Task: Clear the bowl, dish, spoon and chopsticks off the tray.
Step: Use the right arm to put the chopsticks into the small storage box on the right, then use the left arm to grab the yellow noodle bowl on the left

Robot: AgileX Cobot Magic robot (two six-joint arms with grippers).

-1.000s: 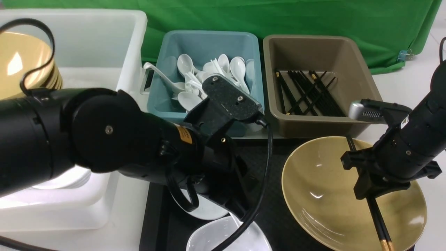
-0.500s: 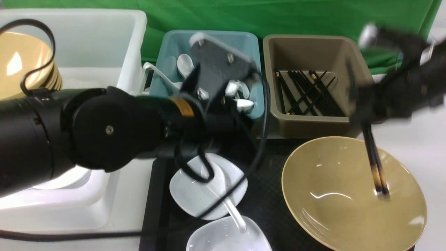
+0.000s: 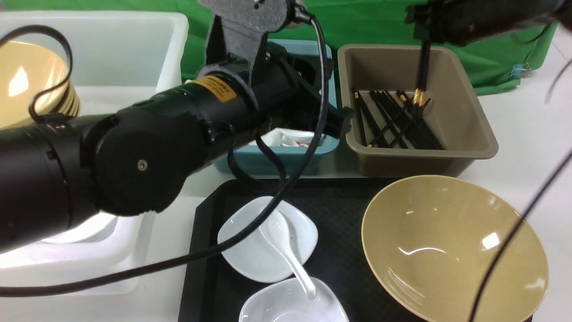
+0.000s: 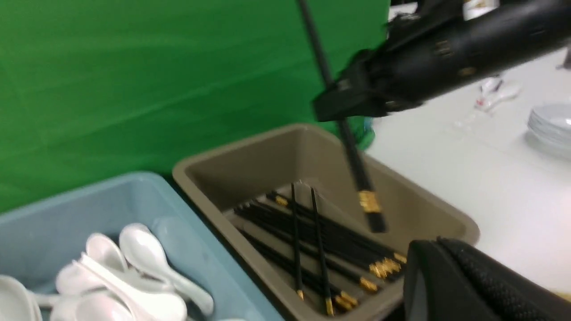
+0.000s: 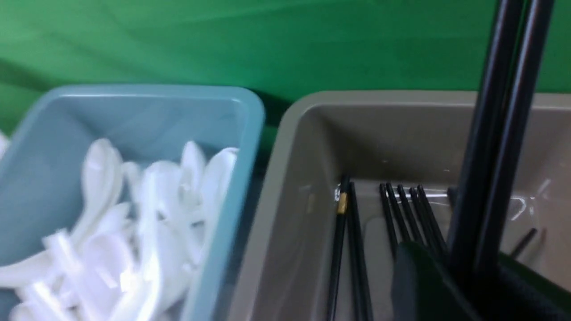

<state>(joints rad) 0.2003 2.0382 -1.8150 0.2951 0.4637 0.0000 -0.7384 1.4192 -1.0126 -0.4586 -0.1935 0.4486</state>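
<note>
The mustard-tan bowl (image 3: 453, 248) sits empty on the right of the black tray (image 3: 339, 201). A white dish (image 3: 250, 250) at the tray's left holds the white spoon (image 3: 286, 250); a second white dish (image 3: 292, 306) lies at the front edge. My right gripper (image 3: 422, 31) is shut on the black chopsticks (image 3: 421, 71), which hang upright, gold bands down, over the brown tub (image 3: 473, 129). They also show in the right wrist view (image 5: 504, 111) and the left wrist view (image 4: 357, 169). My left gripper (image 3: 333, 120) hovers over the blue tub (image 3: 268, 161); its jaws are hidden.
The brown tub holds several black chopsticks (image 3: 393, 120). The blue tub holds several white spoons (image 4: 134, 276). A white bin (image 3: 134, 53) at the left holds stacked tan bowls (image 3: 22, 80) and white dishes (image 3: 85, 230). A green cloth hangs behind.
My right gripper lifted the chopsticks out of the bowl and carried them back over the brown tub. My left arm rose from the tray's dishes to over the blue tub. The spoon stays on its dish.
</note>
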